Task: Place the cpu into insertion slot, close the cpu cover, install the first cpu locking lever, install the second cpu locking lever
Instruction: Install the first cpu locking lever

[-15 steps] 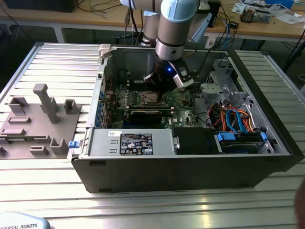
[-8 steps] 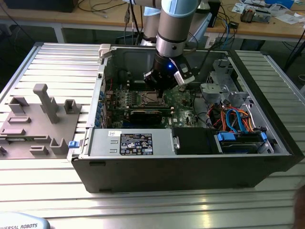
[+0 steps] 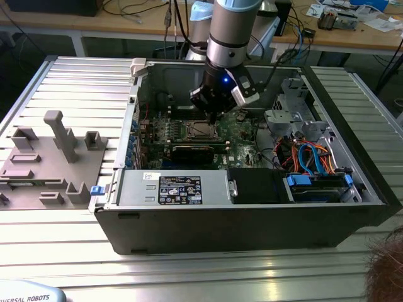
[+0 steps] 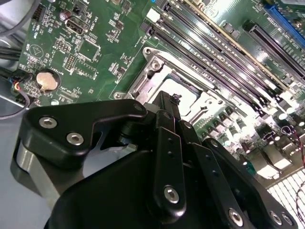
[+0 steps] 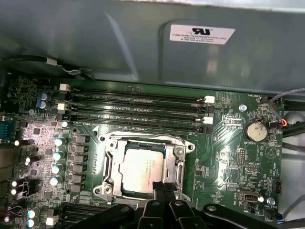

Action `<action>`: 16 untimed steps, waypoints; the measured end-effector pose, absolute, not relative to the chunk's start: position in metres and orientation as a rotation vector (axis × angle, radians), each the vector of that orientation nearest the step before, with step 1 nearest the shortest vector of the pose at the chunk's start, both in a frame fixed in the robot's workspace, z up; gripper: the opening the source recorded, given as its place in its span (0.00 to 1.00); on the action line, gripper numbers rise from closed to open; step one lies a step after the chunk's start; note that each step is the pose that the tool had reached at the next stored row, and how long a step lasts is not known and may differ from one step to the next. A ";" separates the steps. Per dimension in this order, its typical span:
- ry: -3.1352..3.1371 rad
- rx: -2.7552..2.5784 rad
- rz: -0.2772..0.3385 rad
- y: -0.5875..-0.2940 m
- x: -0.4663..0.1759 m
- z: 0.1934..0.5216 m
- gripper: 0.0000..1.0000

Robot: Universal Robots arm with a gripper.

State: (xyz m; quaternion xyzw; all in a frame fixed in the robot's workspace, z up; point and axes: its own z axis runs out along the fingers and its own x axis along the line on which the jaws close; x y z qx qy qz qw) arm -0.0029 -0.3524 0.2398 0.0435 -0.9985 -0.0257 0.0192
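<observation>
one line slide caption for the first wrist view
Black gripper at the edge of the silver-grey square cpu, framed by the closed silvery cover.

My gripper (image 4: 175,102) sits closed over the cpu cover (image 4: 190,95) on the green motherboard (image 4: 95,47); tip possibly touching it.

The exterior view is unevenly bright; overhead light glares off the ribbed silver aluminium table (image 3: 189,277) in front of the open dark-grey computer case (image 3: 252,220), whose interior lies shadowed. In both wrist views, glare whitens the green motherboard (image 5: 228,143) beside its memory slots; the black pincer (image 4: 167,143) looms slightly soft.
</observation>
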 end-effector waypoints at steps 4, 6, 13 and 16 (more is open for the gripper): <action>-3.099 0.135 -0.081 -0.352 -0.003 0.246 0.11; -3.099 0.135 -0.081 -0.352 -0.003 0.248 0.11; -3.099 0.135 -0.082 -0.352 -0.003 0.259 0.11; -3.099 0.135 -0.083 -0.352 -0.003 0.262 0.11</action>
